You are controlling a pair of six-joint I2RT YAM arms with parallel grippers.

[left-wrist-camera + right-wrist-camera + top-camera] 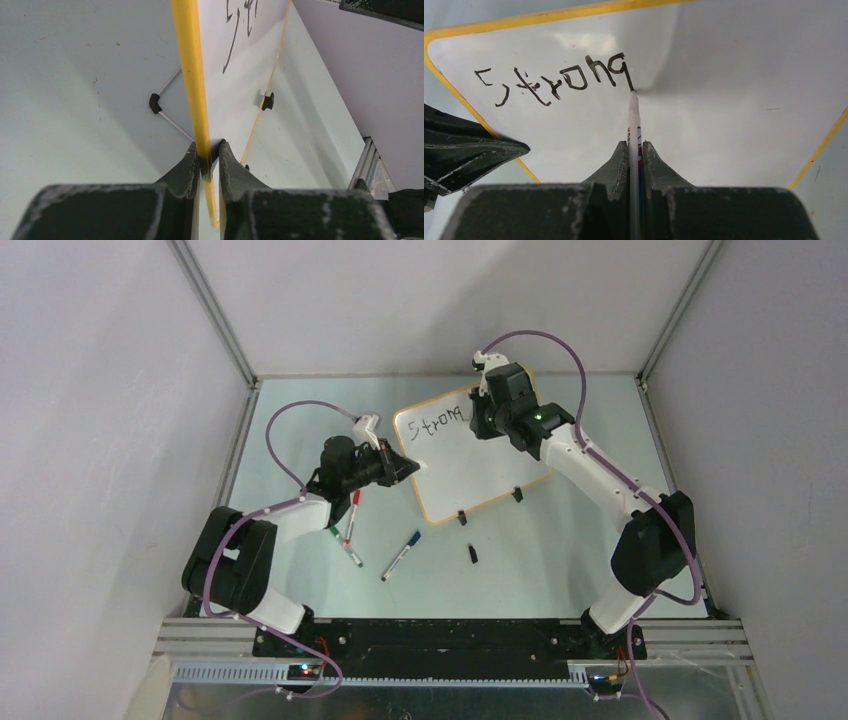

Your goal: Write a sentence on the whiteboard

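The whiteboard [470, 465] lies tilted at the table's middle, white with a yellow rim [192, 75]. My left gripper [408, 468] is shut on its left rim, the edge pinched between the fingers [186, 170]. My right gripper [487, 420] is shut on a white marker [634, 130], whose tip touches the board just at the tail of the last letter. The sentence [556, 80] reads "Strong" in black near the board's upper edge [433, 418]. The left gripper's fingers [469, 150] show at the right wrist view's left side.
Three loose markers lie on the table left of the board: a red one [353, 512], a green one [345, 545] and a blue one [401, 555]. A black cap [472, 554] lies in front of the board. Two black clip feet [516, 494] hold its near rim.
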